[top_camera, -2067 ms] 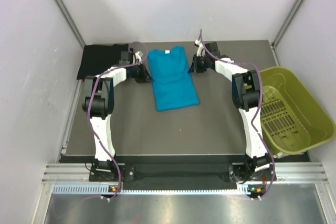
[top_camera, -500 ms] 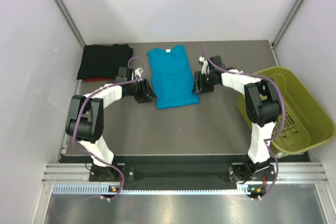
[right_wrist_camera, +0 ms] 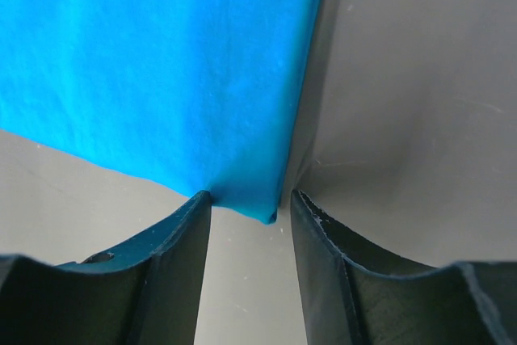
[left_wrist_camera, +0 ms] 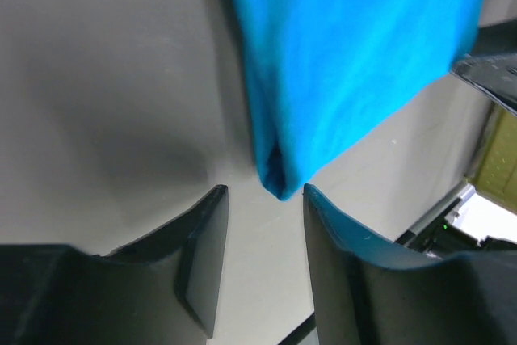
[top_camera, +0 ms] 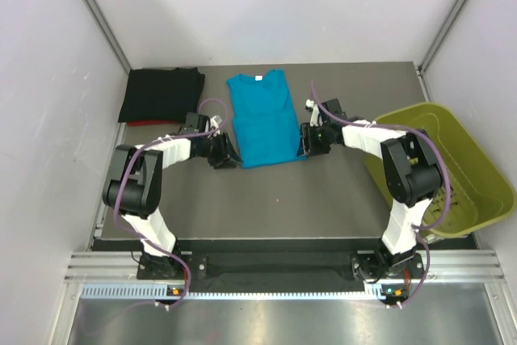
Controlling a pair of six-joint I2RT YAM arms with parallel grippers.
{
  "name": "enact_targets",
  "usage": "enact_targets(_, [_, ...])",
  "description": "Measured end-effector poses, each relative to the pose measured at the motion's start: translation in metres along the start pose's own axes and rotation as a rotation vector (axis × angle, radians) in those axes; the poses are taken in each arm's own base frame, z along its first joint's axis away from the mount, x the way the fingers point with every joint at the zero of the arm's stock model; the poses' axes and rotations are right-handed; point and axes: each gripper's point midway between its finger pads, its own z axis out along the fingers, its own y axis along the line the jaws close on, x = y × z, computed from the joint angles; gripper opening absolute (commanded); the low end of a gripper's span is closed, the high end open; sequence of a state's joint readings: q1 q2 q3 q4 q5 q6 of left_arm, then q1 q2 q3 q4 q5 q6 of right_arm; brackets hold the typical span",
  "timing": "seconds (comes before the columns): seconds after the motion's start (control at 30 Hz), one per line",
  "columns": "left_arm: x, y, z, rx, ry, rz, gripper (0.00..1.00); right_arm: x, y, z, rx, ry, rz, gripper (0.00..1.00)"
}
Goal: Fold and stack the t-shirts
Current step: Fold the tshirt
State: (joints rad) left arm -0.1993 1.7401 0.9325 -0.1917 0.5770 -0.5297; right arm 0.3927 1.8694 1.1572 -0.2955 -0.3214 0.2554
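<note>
At far-left corner of table (top_camera: 323, 199), folded black t-shirt (top_camera: 160, 94) atop red t-shirt (top_camera: 144, 123); then left end effector (left_wrist_camera: 265, 193) released, jaws spread around near-left corner of flat teal-blue t-shirt (top_camera: 262, 119); right end effector (right_wrist_camera: 249, 198) released too, straddling near-right corner; yellow-green bin (top_camera: 477, 159) rightmost

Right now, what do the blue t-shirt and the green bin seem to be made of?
Teal-blue t-shirt: soft matte cloth, probably cotton knit; it lies limp, its edges folded flat. Yellow-green bin: rigid moulded plastic, it seems, faintly shiny, with a slotted floor.
</note>
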Motion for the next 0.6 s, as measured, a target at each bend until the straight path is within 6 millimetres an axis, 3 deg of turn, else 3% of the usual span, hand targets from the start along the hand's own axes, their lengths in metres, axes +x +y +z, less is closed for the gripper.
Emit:
enact_targets(0.07, [0.001, 0.006, 0.004, -0.019, 0.004, -0.011, 0.32, 0.001, -0.001, 0.0, 0.003, -0.004, 0.0, 0.42])
enact_targets(0.1, [0.002, 0.009, 0.006, -0.029, 0.009, -0.017, 0.23, 0.0, -0.001, 0.0, 0.003, -0.008, -0.002, 0.37])
enact_targets(0.17, [0.004, 0.014, 0.009, -0.038, 0.02, -0.03, 0.15, 0.001, -0.002, 0.001, 0.008, -0.013, -0.002, 0.27])
enact_targets(0.2, [0.005, 0.015, 0.011, -0.038, 0.023, -0.037, 0.12, 0.002, -0.003, 0.001, 0.01, -0.014, 0.0, 0.15])
enact_targets(0.27, [0.004, 0.015, 0.012, -0.042, 0.021, -0.04, 0.12, 0.003, -0.005, 0.002, 0.018, -0.018, 0.002, 0.01])
enact_targets(0.47, [-0.003, 0.013, 0.01, -0.055, 0.0, -0.053, 0.33, 0.008, -0.006, 0.002, 0.014, -0.05, 0.014, 0.0])
enact_targets(0.6, [-0.001, 0.01, -0.006, -0.066, -0.043, -0.039, 0.44, 0.024, -0.006, -0.006, 0.012, -0.063, 0.027, 0.0])
